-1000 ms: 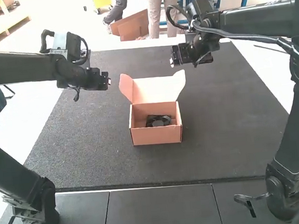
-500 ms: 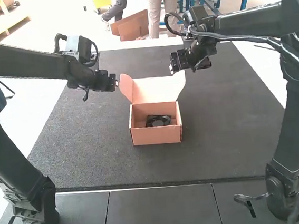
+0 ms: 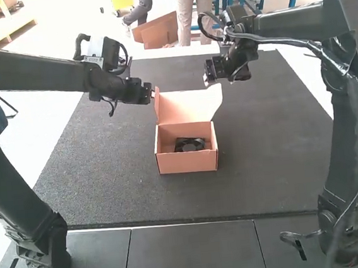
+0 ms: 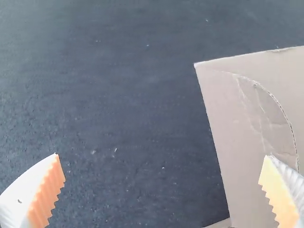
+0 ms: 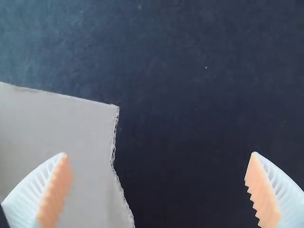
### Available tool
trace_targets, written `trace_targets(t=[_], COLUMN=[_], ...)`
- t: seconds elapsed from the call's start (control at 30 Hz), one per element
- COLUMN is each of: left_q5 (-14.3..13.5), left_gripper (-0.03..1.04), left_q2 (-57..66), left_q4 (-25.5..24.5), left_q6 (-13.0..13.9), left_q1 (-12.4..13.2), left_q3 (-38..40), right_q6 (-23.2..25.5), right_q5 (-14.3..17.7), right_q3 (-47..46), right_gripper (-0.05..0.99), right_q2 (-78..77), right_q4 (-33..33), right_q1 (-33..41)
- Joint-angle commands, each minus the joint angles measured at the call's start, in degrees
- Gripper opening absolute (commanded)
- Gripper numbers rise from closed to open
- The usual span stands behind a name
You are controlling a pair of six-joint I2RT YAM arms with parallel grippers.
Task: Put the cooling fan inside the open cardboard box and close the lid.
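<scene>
Cooling fan (image 3: 189,144), black and flat, inside open tan cardboard box (image 3: 187,160).

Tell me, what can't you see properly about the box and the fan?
The cooling fan: high view, the front wall of the cardboard box hides its near edge, and it is too small to show blades.
The lid: both wrist views, cut off by the picture edges.
The left gripper and lid: high view, too small to tell whether they touch.
</scene>
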Motion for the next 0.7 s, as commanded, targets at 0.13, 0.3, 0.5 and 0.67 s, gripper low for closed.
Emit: trace_targets(t=[0.13,0.3,0.5,0.67], left_q5=[0.98,0.98,0.98,0.98], left_gripper=[0.97,0.97,0.97,0.97], left_q2=[0.10,0.10,0.10,0.19], left_q4=[0.79,0.62,0.62,0.62], left_q6=[-0.58,-0.58,-0.58,-0.58], left_q1=[-0.34,-0.43,-0.34,-0.43], left_q3=[1.82,1.82,1.91,1.82], right_q6=[2.27,2.97,2.97,3.06], right_q5=[-2.02,-2.55,-3.60,-4.04], right_q3=[1.51,1.42,1.69,1.69], right_gripper=[0.58,0.39,0.22,0.13], right_q2=[0.40,0.40,0.40,0.23], right_q4=[-0.63,-0.71,-1.33,-1.59], right_q1=[-0.74,-0.66,-0.48,-0.48])
